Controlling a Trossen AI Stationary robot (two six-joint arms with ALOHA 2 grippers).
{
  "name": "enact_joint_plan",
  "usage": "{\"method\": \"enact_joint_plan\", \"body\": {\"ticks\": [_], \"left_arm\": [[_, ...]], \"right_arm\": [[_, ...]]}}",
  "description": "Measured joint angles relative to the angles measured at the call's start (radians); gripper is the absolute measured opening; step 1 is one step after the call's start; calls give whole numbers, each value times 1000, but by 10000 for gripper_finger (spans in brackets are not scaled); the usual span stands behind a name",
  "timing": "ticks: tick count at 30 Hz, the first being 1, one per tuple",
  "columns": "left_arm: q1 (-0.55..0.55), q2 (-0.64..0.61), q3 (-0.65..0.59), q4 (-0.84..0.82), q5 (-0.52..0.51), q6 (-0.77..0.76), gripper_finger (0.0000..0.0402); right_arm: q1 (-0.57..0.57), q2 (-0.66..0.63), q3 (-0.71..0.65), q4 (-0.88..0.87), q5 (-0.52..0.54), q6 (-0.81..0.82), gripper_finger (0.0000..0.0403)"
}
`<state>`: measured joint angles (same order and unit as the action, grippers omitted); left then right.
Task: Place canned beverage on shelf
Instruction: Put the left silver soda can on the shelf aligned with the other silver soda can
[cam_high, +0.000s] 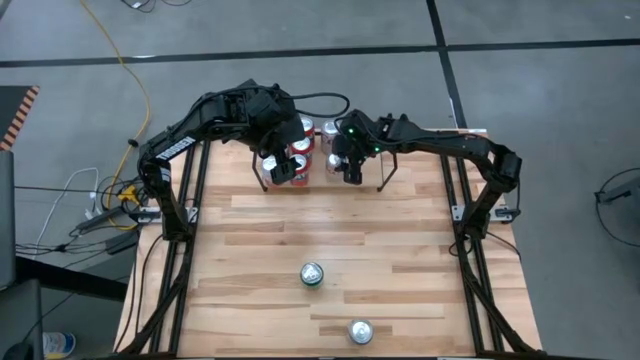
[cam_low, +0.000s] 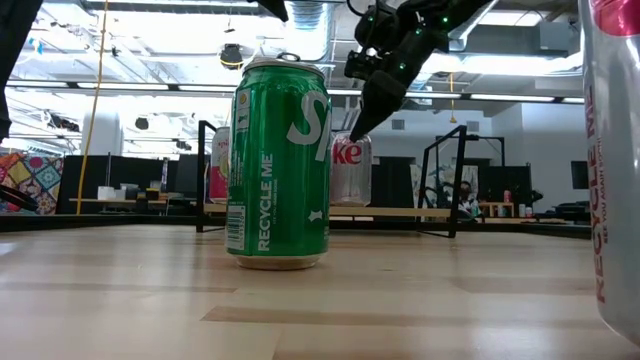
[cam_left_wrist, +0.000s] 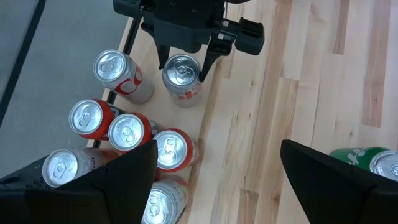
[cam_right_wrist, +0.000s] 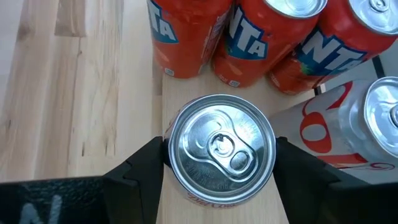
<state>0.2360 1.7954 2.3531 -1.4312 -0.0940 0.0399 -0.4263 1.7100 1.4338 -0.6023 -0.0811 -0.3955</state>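
Note:
The shelf (cam_low: 400, 212) stands at the table's far edge, its wood floor holding several orange cans (cam_right_wrist: 186, 31) and silver-and-red cans (cam_left_wrist: 115, 71). A silver canned beverage (cam_right_wrist: 221, 146) stands upright at the shelf's near edge, to the right of the orange cans. My right gripper (cam_high: 350, 165) is shut on it from above. My left gripper (cam_left_wrist: 217, 186) hangs open above the orange cans (cam_high: 283, 165), with nothing between its fingers. My right gripper pinches the silver can between its two fingers, on opposite sides of the wall (cam_right_wrist: 171, 155) just below the top rim. The fingers (cam_left_wrist: 205, 62) slant down from the table's right side. The can stands upright, its base (cam_low: 350, 203) on the shelf's floor.
A green can (cam_high: 312, 274) stands upright mid-table. Another can (cam_high: 360, 331) stands near the front edge and looms at the low view's right. Black tubular frame rails (cam_high: 185, 230) run along both table sides. Bare wood lies between the shelf and the green can.

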Motion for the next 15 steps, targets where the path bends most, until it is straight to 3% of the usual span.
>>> {"method": "enact_joint_plan", "body": {"ticks": [15], "left_arm": [[0,0,0,0,0,24,324]], "right_arm": [[0,0,2,0,11,22,324]]}}
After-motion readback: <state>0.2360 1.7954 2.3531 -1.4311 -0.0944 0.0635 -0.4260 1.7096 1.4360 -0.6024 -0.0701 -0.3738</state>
